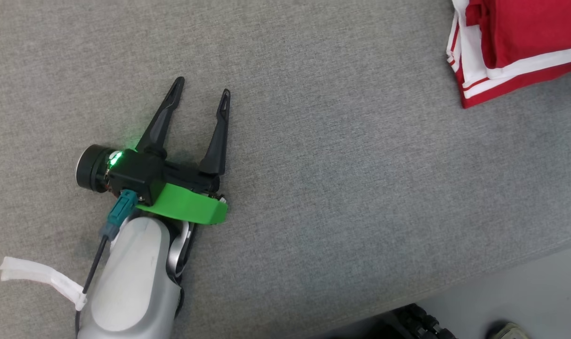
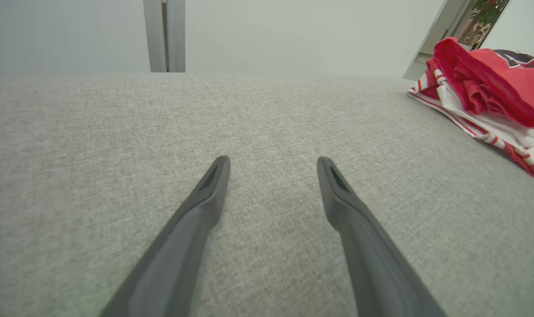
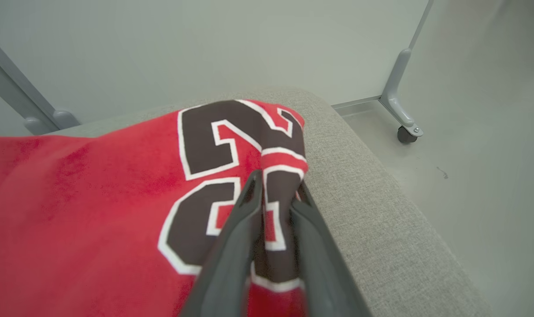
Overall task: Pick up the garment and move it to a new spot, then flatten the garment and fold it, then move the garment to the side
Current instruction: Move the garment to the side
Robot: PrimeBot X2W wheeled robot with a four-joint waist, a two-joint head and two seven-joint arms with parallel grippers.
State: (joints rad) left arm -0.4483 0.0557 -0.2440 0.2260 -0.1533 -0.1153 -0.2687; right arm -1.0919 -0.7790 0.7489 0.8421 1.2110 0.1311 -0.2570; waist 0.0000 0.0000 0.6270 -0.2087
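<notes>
The garment [image 1: 516, 42], a red jersey with white trim and dark numerals, lies folded in a stack at the far right end of the grey cushion [image 1: 314, 165], close to its rounded edge. The head view cuts off part of the stack, so its long axis cannot be fixed. The visible striped hem runs obliquely across the cushion.

The right gripper [image 3: 278, 185] is on the garment. Its two fingers stand almost together, and a raised fold of the numbered cloth is pinched between them.

The left gripper [image 1: 202, 86] rests low over bare cushion, well apart from the garment. Its jaws are spread wide and hold nothing. From its own wrist view, the garment [image 2: 491, 92] lies ahead and to its right.

Judgement: the garment appears already folded and set at the side. The right arm is the only arm within reach of it. The coming move therefore turns on the right jaws letting go of the fold and backing away along their own axis without dragging the top layer.
</notes>
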